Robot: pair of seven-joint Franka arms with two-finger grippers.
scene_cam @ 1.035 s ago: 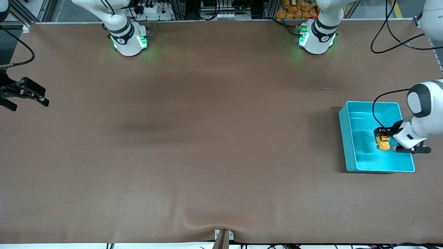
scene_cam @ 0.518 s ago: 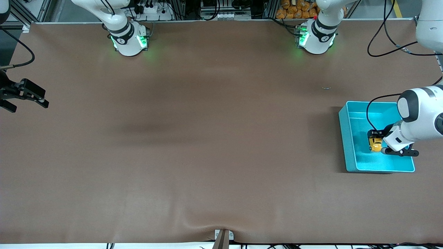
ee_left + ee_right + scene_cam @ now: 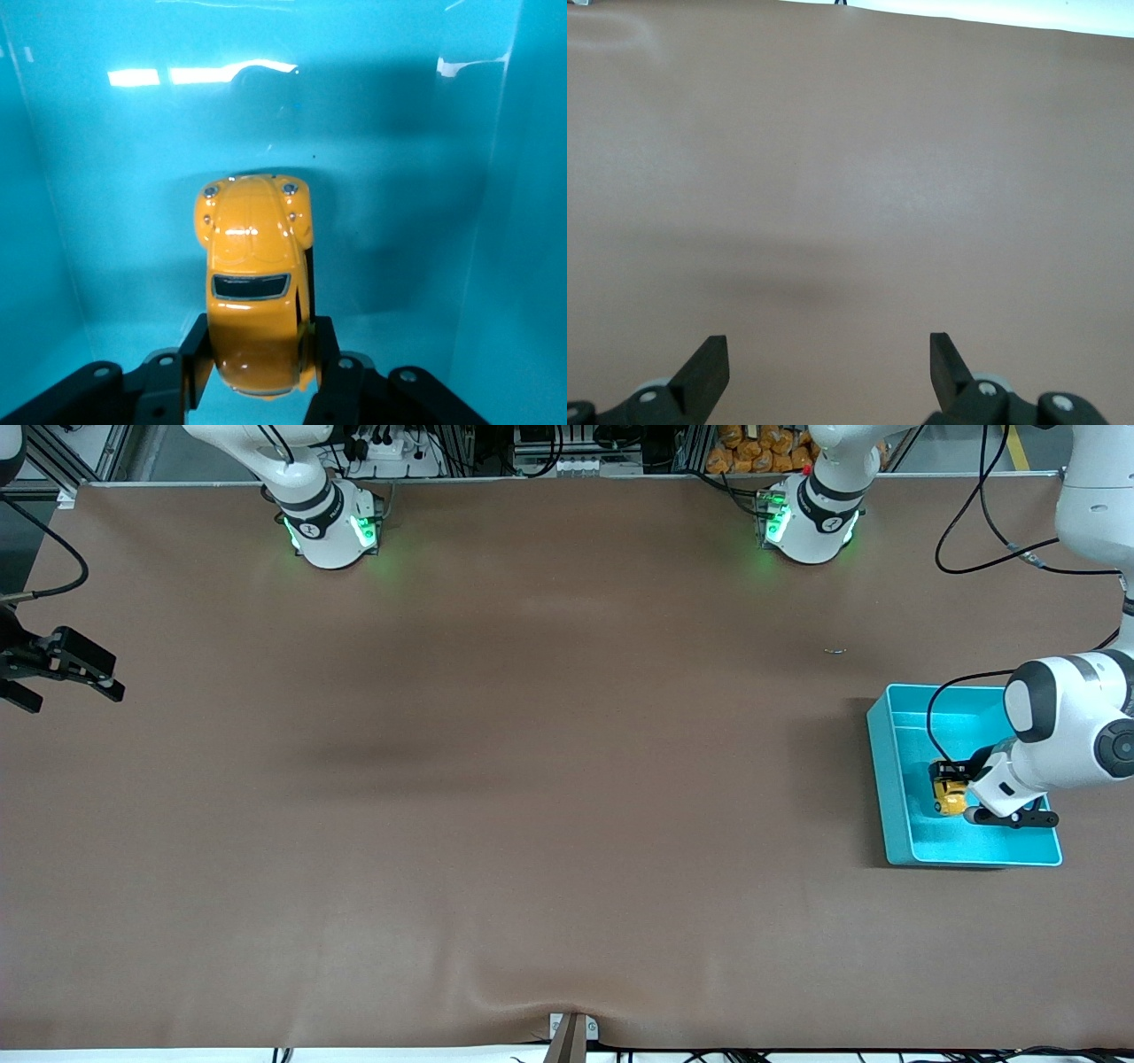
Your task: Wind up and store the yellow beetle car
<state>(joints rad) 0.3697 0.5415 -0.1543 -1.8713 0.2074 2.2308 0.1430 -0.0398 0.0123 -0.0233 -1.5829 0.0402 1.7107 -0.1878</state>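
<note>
The yellow beetle car point(image 3: 254, 283) is a tiny rounded toy with a dark window. My left gripper point(image 3: 257, 359) is shut on its sides, low inside the turquoise bin point(image 3: 889, 779). From the front the yellow beetle car point(image 3: 950, 798) shows in the bin's half nearer the camera, with the left gripper point(image 3: 955, 784) reaching down into the bin. The car's wheels are hidden, so I cannot tell whether it touches the bin floor. My right gripper point(image 3: 66, 669) waits open over the brown table at the right arm's end, and the right gripper point(image 3: 829, 354) holds nothing.
The turquoise bin's walls point(image 3: 518, 221) stand close around the car. A black cable point(image 3: 939, 708) loops from the left wrist over the bin. A small dark speck point(image 3: 833, 650) lies on the brown mat point(image 3: 532, 779) farther from the camera than the bin.
The left gripper has carried the car lower into the bin and toward the bin wall on the right arm's side. The right arm has not moved.
</note>
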